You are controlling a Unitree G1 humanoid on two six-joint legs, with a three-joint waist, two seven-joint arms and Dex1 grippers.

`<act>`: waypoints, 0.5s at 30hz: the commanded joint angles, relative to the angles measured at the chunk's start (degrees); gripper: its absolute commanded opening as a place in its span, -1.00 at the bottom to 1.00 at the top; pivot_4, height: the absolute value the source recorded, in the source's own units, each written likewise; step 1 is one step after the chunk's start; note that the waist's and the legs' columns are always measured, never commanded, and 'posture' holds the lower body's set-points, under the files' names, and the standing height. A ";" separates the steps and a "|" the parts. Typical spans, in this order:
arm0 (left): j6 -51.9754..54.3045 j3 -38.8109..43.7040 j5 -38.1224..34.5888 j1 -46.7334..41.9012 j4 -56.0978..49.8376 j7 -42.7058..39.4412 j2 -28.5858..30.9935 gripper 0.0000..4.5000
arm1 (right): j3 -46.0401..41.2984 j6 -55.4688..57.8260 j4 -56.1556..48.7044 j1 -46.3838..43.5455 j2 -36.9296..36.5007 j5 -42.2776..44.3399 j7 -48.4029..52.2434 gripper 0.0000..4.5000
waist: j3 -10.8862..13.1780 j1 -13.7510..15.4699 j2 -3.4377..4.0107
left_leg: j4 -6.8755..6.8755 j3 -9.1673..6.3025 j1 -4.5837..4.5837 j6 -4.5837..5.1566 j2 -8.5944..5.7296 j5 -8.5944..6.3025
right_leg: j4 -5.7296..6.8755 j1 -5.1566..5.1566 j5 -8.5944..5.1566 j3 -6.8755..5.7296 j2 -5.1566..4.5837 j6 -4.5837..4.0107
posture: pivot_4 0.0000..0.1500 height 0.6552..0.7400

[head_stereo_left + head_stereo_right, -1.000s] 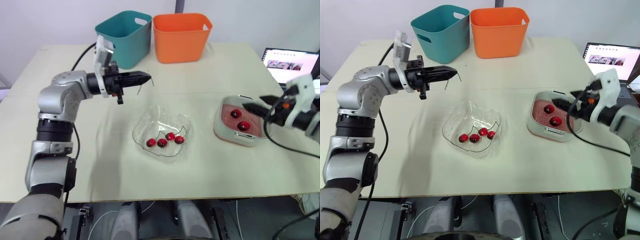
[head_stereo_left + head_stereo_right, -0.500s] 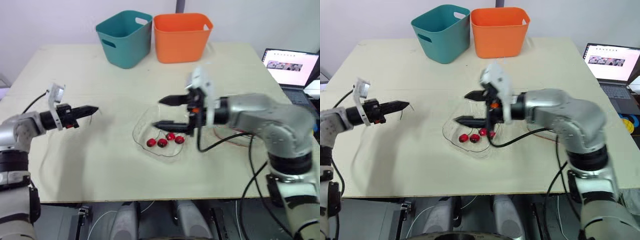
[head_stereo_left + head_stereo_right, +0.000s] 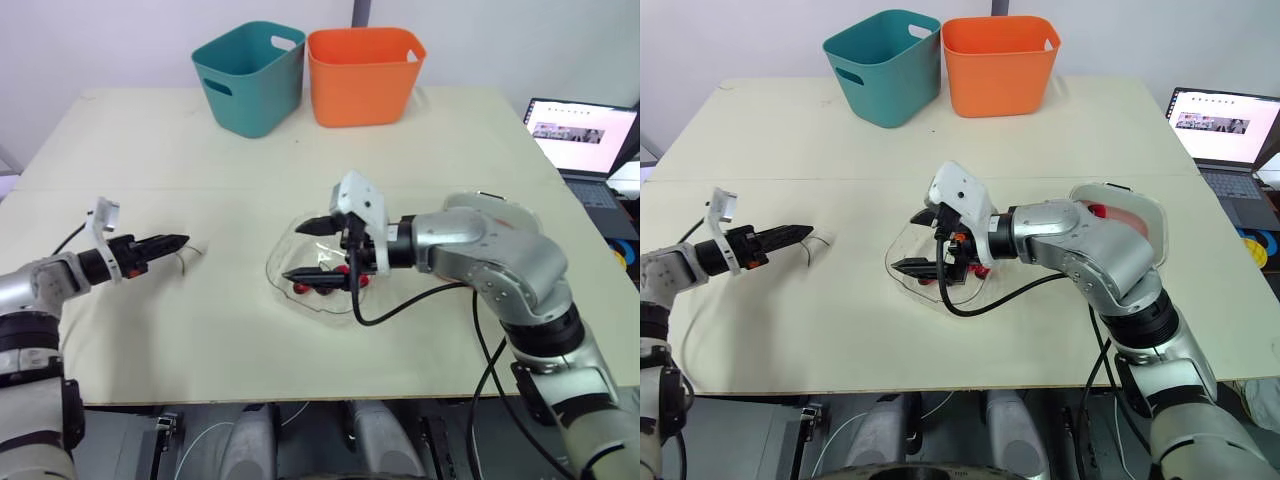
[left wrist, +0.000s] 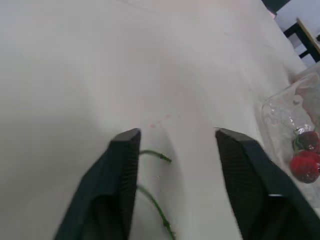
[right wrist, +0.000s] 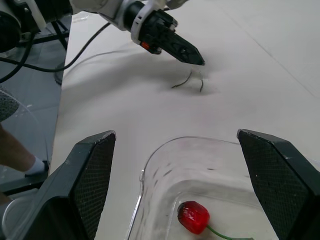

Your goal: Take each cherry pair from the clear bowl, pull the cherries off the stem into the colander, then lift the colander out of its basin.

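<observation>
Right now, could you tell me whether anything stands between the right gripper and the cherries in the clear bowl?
Nothing visible does. The right gripper hangs open over the clear bowl, and a cherry lies uncovered inside it. The left gripper is well off to the side.

- Bowl (image 5: pixel 165 150): clear, glossy plastic.
- Cherries (image 5: pixel 194 217): smooth, shiny red skin.
- Table (image 3: pixel 150 140): smooth, matt cream top.
- Teal bin (image 3: pixel 250 75), orange bin (image 3: pixel 362 75): smooth plastic, slight sheen.
- Right gripper (image 3: pixel 296 250) fingers (image 5: pixel 280 175): black, matt, finely textured.
</observation>
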 commanded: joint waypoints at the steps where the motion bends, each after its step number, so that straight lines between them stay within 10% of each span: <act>1: -5.64 0.57 3.17 -0.83 -1.44 -1.19 4.66 0.25 | -3.40 0.63 -2.36 0.25 -1.21 1.19 0.48 0.88 | 0.00 0.09 0.00 | 0.00 0.00 -0.01 0.00 0.00 0.00 | 0.00 -0.01 0.00 0.00 0.00 -0.01 | 1.00 1.00; 9: -5.54 -1.71 2.15 -5.33 -17.07 -7.20 9.56 0.25 | -13.65 6.00 -0.65 0.61 -7.23 6.28 1.55 0.88 | -0.02 0.87 -0.07 | 0.05 0.02 -0.11 -0.01 -0.02 0.00 | -0.15 0.07 -0.12 -0.01 -0.09 -0.22 | 1.00 1.00; 15: 2.10 -5.41 -3.55 -6.22 -35.67 -10.60 9.54 0.95 | -19.13 21.60 4.53 -5.53 -9.82 12.02 -1.72 0.88 | -0.01 -0.28 -0.05 | -0.01 0.10 -0.02 -0.01 -0.01 0.00 | -0.14 0.05 -0.11 0.04 -0.08 -0.21 | 1.00 1.00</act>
